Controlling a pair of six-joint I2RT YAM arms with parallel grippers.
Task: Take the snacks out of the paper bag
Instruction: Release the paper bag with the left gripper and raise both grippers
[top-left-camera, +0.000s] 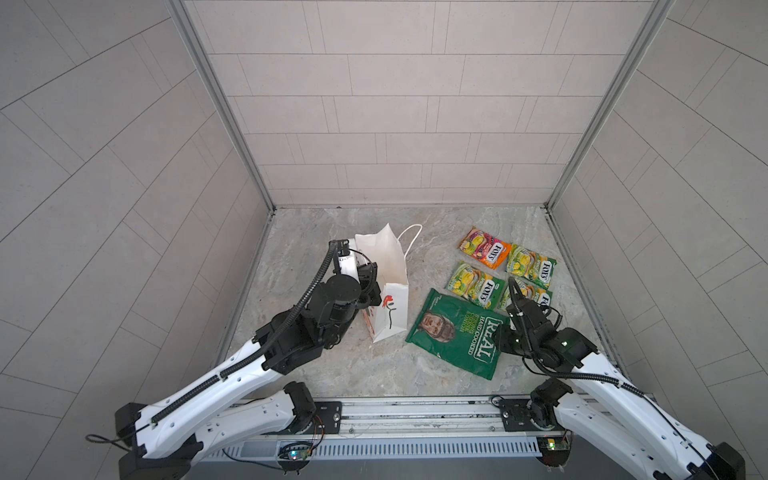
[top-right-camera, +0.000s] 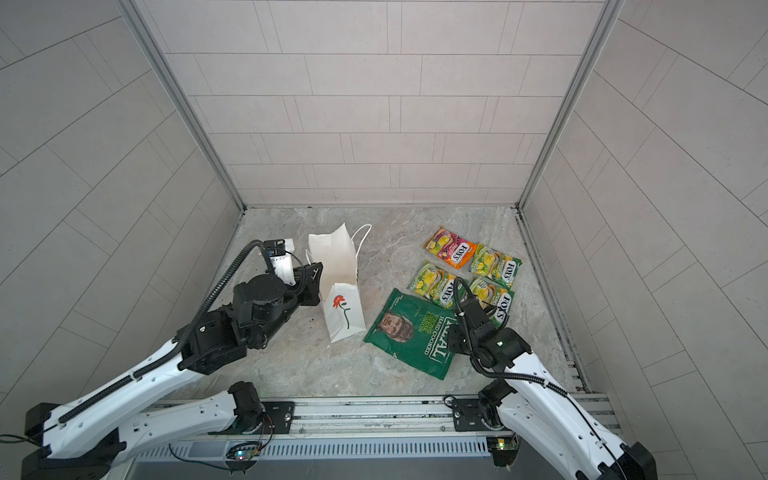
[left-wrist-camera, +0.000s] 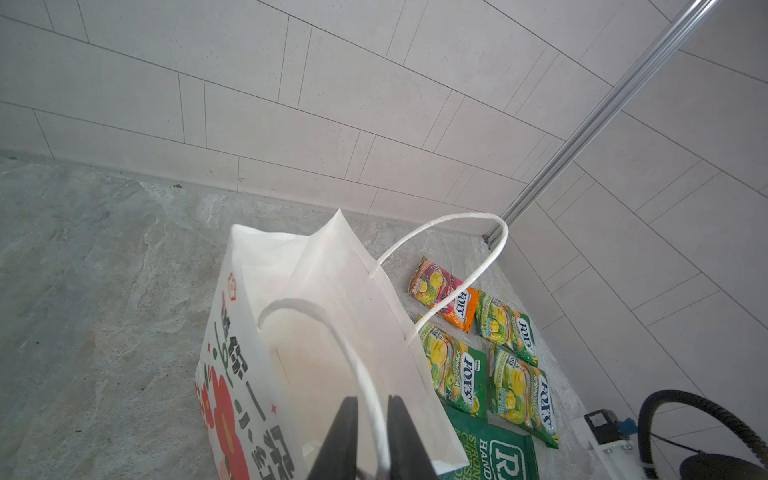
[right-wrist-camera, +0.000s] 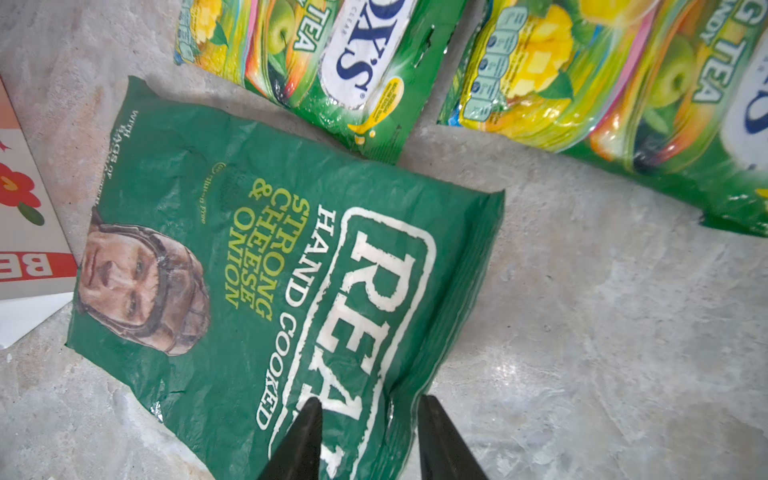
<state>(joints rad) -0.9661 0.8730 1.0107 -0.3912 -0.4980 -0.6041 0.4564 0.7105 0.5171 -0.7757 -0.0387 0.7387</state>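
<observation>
Five snacks lie flat on the marble tabletop (top-left-camera: 374, 374), all outside the white paper bag (top-left-camera: 386, 257), which stands upright with its mouth open. The left gripper (left-wrist-camera: 372, 399) sits at the bag's near rim. Its jaws stand a little apart, and the near cord handle (left-wrist-camera: 291, 302) runs through the gap between them, loose rather than pinched. Beyond those jaws the far cord handle (left-wrist-camera: 469, 216) arches up, and past it lie the snacks.

The right gripper (right-wrist-camera: 371, 399) hangs low over the dark green REAL crisp bag (right-wrist-camera: 257, 266), jaws wide apart and holding nothing. One fingertip (right-wrist-camera: 309, 415) is over the bag's printed face, its partner over the bag's edge by bare tabletop. Whether either tip touches the bag I cannot tell. Ahead of these jaws lie two of the three yellow-green FOX'S packets (top-left-camera: 532, 266). The orange-pink FOX'S packet (top-left-camera: 484, 248) lies farthest from them, just beside a yellow-green one.
</observation>
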